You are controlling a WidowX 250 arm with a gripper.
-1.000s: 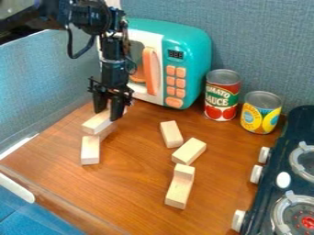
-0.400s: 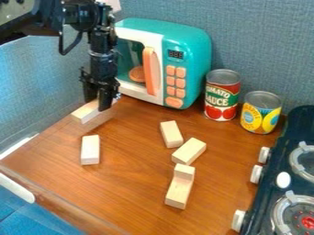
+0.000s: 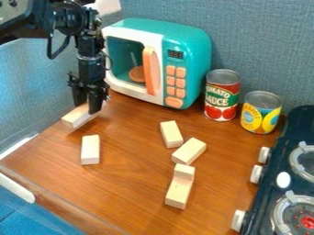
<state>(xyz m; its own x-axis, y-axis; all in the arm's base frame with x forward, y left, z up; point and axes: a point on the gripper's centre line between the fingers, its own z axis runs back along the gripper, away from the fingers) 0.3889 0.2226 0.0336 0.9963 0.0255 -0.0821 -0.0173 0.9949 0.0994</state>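
The black two-finger pincer (image 3: pixel 86 109) looks clamped on a pale rectangular wooden block (image 3: pixel 74 118); placing seems underway, calling for steady contact with the brown wooden bench (image 3: pixel 129 179) before release.

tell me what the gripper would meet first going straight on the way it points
Probably the wooden tabletop, met by the block that the gripper holds as it points down; whether block and tabletop already touch is unclear.

The gripper (image 3: pixel 87 109) has shifted with its block (image 3: pixel 76 118) away from the microwave (image 3: pixel 195 57), toward the side panel (image 3: pixel 30 82). The arm has uncovered the microwave window (image 3: pixel 120 53).
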